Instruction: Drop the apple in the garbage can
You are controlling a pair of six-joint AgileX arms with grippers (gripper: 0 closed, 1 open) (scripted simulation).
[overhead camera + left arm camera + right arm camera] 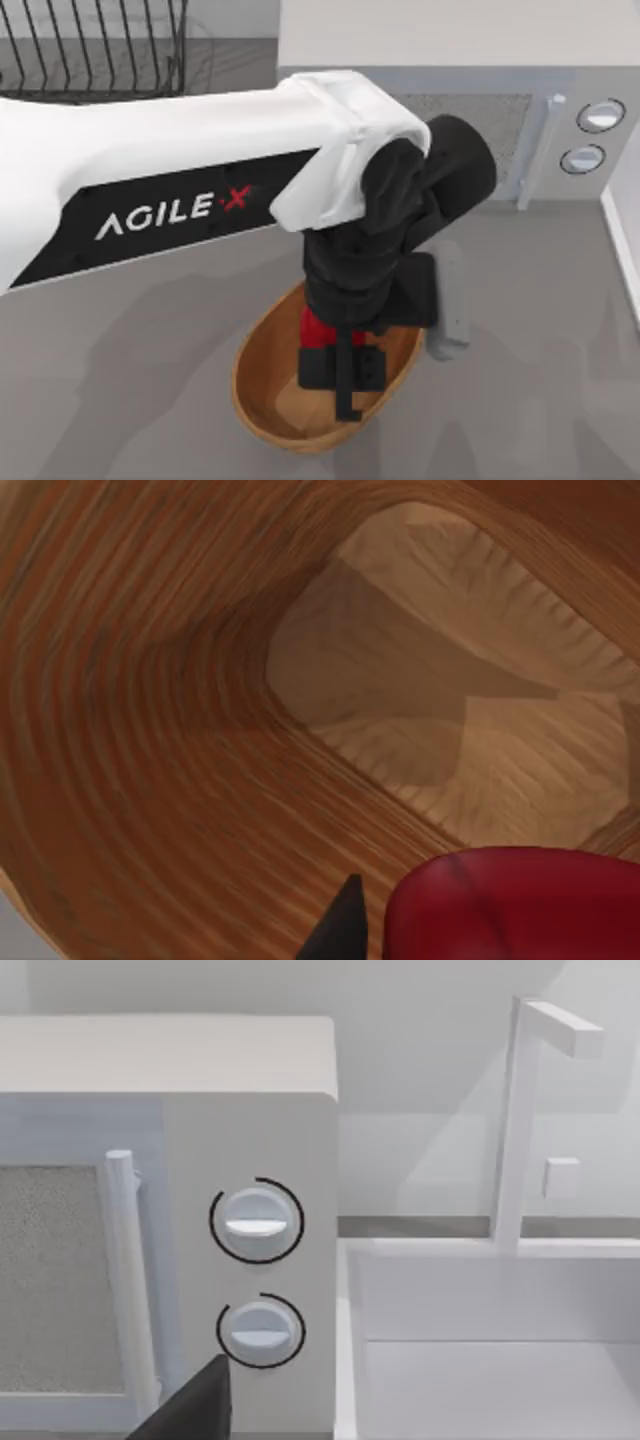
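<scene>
My left pincer [345, 375], clamped on the apple [318, 330], hangs inside the garbage can [262, 385] near the table's [150, 400] front middle, above its flat bottom

The grey table [150, 380] carries the garbage can [262, 385], an oval orange-brown tub standing near the middle of the front edge. At the back, the grey-white microwave [540, 110] stands toward the right, its two round knobs [592, 135] facing forward. The black wire rack [95, 50] sits in the back left corner. A white sink rim [622, 225] borders the right side.
</scene>
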